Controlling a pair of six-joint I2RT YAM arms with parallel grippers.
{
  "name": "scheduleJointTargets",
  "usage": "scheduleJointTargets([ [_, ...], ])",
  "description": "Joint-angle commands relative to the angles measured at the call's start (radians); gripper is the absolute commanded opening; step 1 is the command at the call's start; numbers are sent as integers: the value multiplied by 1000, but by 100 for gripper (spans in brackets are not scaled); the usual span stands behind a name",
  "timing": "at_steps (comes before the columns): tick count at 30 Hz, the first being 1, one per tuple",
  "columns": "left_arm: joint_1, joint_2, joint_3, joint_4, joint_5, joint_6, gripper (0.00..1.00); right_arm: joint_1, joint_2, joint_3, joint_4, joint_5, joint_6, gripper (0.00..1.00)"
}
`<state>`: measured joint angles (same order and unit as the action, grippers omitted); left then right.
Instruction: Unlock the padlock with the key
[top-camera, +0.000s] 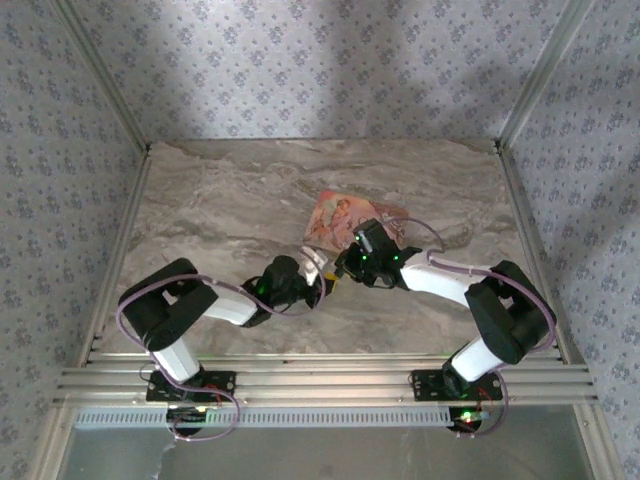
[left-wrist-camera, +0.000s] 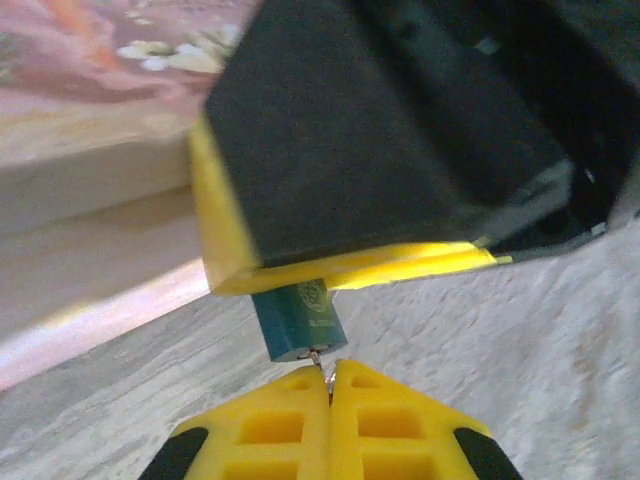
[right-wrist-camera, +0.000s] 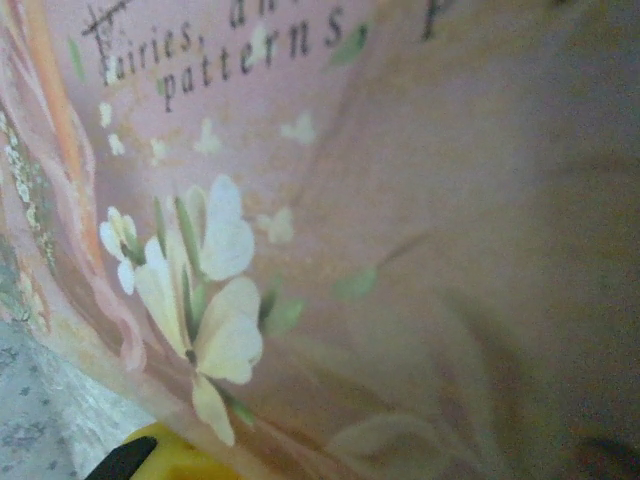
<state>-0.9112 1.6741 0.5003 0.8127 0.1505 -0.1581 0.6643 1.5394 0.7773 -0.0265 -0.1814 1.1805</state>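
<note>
Left hand (left-wrist-camera: 330, 376), nearest: fingers pinched shut on key (left-wrist-camera: 317, 357), its tip at padlock (left-wrist-camera: 298, 318). Padlock: gripped by right hand (left-wrist-camera: 340, 268), over worktop (left-wrist-camera: 520, 350), near pink box (right-wrist-camera: 400, 200).

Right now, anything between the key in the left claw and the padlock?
Nothing visible. The left claw is shut on the key, whose tip sits right at the end of the padlock. The padlock sticks out from under the right claw, which grips it.
</note>
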Motion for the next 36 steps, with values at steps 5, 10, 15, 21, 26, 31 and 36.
scheduleJointTargets([
  [5,-230,21,57,-124,-369,471,0,12,0,39,-65,-118,42,0],
  [10,-278,43,59,-98,-476,508,0,19,-3,41,-96,-115,37,14],
  [15,-248,21,42,-90,-438,397,0,35,-20,30,-109,-92,41,43],
  [21,-209,-7,19,-78,-389,303,0,43,-44,27,-124,-59,42,54],
  [26,-159,-29,2,-72,-346,230,0,48,-65,24,-127,-35,43,58],
  [31,-132,-43,-2,-78,-327,195,0,57,-88,19,-142,-11,42,62],
  [36,-130,-48,1,-79,-327,191,0,77,-121,2,-150,36,59,64],
])
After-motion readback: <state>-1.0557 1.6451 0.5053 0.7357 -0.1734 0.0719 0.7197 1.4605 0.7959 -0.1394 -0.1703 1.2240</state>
